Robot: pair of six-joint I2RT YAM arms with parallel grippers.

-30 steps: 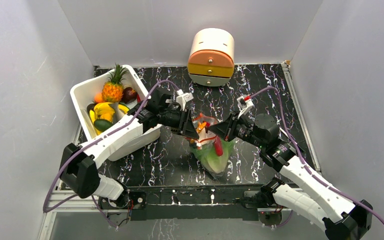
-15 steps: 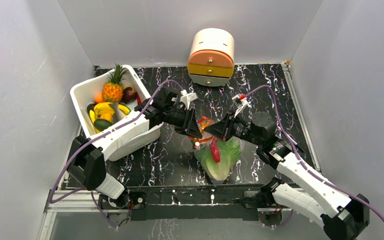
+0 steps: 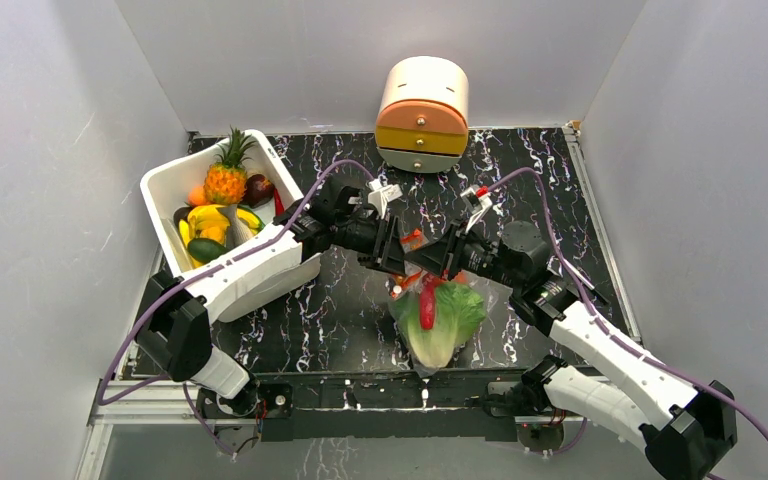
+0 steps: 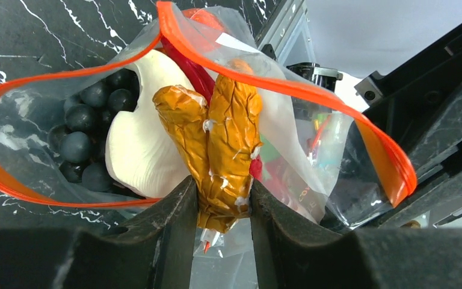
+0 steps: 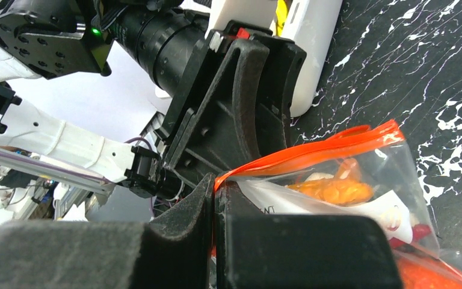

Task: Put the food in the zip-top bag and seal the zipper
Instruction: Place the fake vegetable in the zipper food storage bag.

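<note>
Left gripper (image 4: 221,201) clamps the orange sausages (image 4: 225,135) at the open bag (image 4: 301,135); right gripper (image 5: 215,195) pinches the zipper (image 5: 313,150) closed-jawed; best push them deeper, then release.

The clear zip-top bag (image 5: 406,180) sits mid-tabletop (image 3: 340,310), mouth toward 12 o'clock, its red-orange zipper (image 4: 280,84) gaping in an open loop, holding a pale green cabbage (image 3: 447,318), a red chilli (image 3: 426,306), dark round fruits (image 4: 87,120) and two orange-brown pieces (image 4: 225,150) at the mouth.
</note>
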